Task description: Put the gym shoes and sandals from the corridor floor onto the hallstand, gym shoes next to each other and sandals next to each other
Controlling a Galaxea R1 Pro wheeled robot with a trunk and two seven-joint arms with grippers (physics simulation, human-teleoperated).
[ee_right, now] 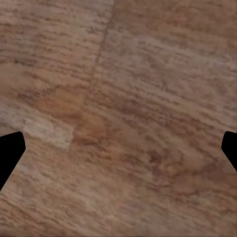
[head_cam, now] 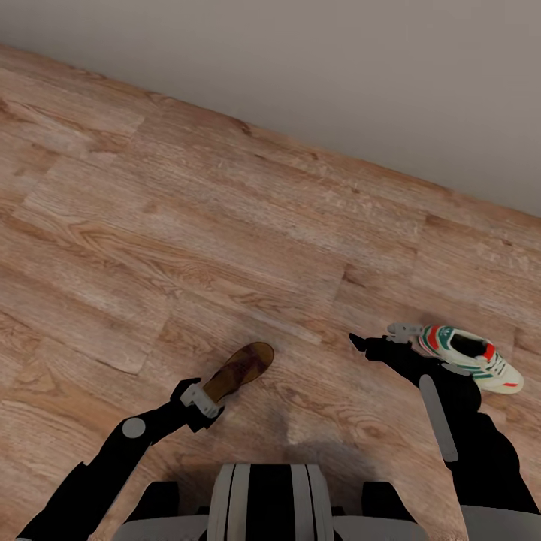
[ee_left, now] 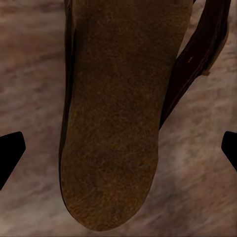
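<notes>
One dark brown sandal [head_cam: 239,370] lies on the corridor floor [head_cam: 225,225] ahead of my left arm. My left gripper [head_cam: 201,402] is at its near end and open. In the left wrist view the sandal's tan footbed [ee_left: 113,123] and strap [ee_left: 197,64] sit between the fingertips [ee_left: 10,153], with a gap on each side. One white gym shoe [head_cam: 469,359] with green stripes and red accents lies on the floor at the right, close beside my right forearm. My right gripper [head_cam: 368,344] is open over bare planks [ee_right: 118,98], left of the shoe.
A plain grey wall [head_cam: 338,75] runs across the back, meeting the wood floor along a slanted line. Open plank floor stretches to the left and in the middle. My base [head_cam: 263,503] fills the bottom edge.
</notes>
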